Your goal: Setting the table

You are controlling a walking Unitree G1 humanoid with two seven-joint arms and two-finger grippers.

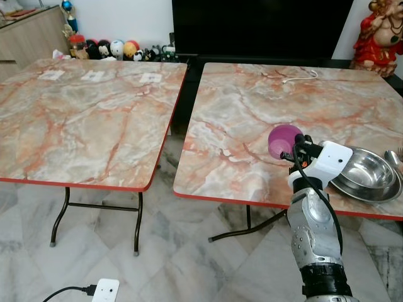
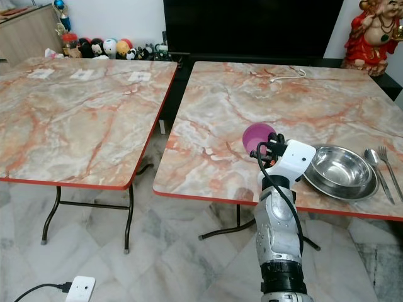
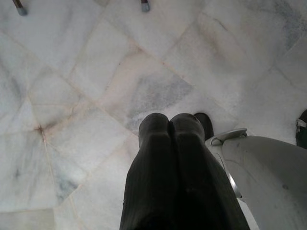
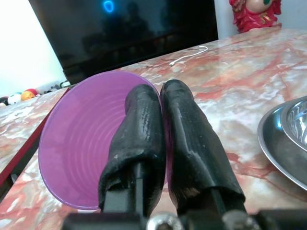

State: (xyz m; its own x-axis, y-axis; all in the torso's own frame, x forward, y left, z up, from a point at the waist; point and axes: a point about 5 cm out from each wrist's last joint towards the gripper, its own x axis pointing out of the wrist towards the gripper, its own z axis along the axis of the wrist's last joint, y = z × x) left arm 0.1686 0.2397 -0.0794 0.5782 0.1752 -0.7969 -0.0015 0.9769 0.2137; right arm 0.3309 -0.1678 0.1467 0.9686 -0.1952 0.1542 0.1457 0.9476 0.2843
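A dark television stands beside a red figurine.

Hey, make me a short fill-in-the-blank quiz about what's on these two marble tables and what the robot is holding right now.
1. The right gripper, jaws pinching the rim, holds a ____ plastic cup.
2. The shiny steel bowl sits on the ____ of the two marble-patterned tables.
3. Beside the bowl lie a metal spoon and a metal ____.
4. The left gripper hangs idle above the ____.

Missing words: purple; right; fork; floor
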